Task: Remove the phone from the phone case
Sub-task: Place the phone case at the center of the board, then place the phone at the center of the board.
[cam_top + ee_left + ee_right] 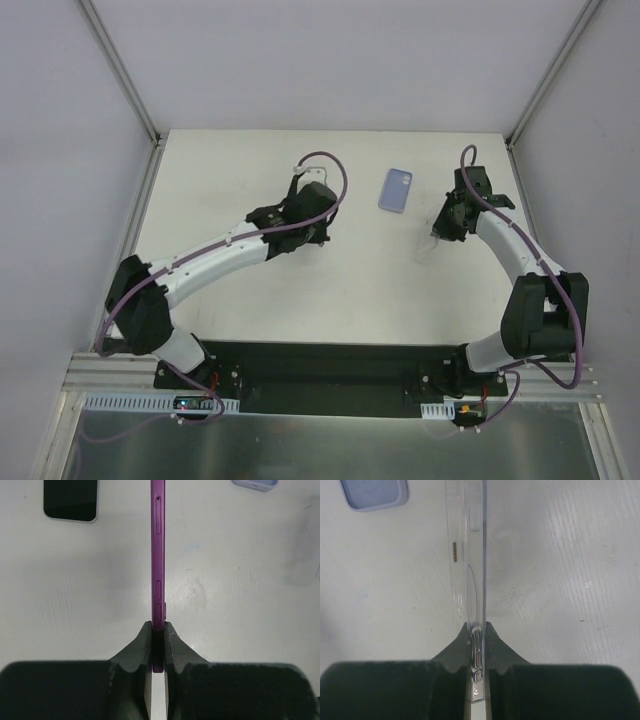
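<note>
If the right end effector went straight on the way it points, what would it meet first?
Probably the bare table: the right end effector, shut on the clear case, has nothing else ahead; the lavender item lies off to the side.

Top external view high overhead, facing down on the whole table [330, 290], wrist views low and close behind left gripper [158, 626] and right gripper [478, 626], facing down at the tabletop, all three sharing the lilac case [397, 190].
</note>
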### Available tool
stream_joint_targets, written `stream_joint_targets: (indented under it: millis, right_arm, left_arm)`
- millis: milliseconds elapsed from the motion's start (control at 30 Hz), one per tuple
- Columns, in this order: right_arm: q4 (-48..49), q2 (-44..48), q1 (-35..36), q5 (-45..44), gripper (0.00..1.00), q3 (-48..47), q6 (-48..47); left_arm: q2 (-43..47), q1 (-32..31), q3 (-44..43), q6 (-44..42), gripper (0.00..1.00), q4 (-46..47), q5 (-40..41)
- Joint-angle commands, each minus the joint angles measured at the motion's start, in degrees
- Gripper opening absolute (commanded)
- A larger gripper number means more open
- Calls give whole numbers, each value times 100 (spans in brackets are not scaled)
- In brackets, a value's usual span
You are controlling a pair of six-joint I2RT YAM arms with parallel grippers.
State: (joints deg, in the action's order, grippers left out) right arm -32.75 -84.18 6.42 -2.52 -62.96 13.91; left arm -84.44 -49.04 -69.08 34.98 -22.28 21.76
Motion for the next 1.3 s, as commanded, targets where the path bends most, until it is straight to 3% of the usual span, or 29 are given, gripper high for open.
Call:
stream_joint_targets:
  millis: [0,133,233,333,367,467,867,1100,1233,1267]
  right_arm:
    - [268,-125,-359,682,1,-94,94]
    - [524,-195,-606,999,1,82,147]
    - [542,-248,-746,1148,11,239,217]
    - [524,-301,-843,1132,40,363,235]
    - [429,-318,-870,1079,63,381,243]
    - [261,-283,-870,816,80,433,182]
    - [-47,875,-870,-11,88,934,349]
    - [-240,1536,-905,-222,89,1110,411]
    - [-363,1738,-923,-213,89,1110,358]
    - [-398,1791,-923,-205,89,1136,323]
  left_arm:
    - [-844,8,-1036,-765,0,-355,92]
    - [-1679,-88,-2018,-975,0,-732,161]
    - [-2329,-264,-2504,-1116,0,-1136,521]
    - [-2787,-317,-2961,-1055,0,-1357,707]
    - [-2910,-335,-3084,-1046,0,-1392,698]
    - [-3156,-387,-3313,-1020,0,-1489,821]
    - [-4272,-563,-4509,-1309,0,-2096,1647]
    - [-4713,-704,-4913,-1424,0,-2324,1543]
    - [-4748,-713,-4940,-1389,16,-2342,1174]
    - [-4722,-704,-4931,-1371,27,-2351,1094]
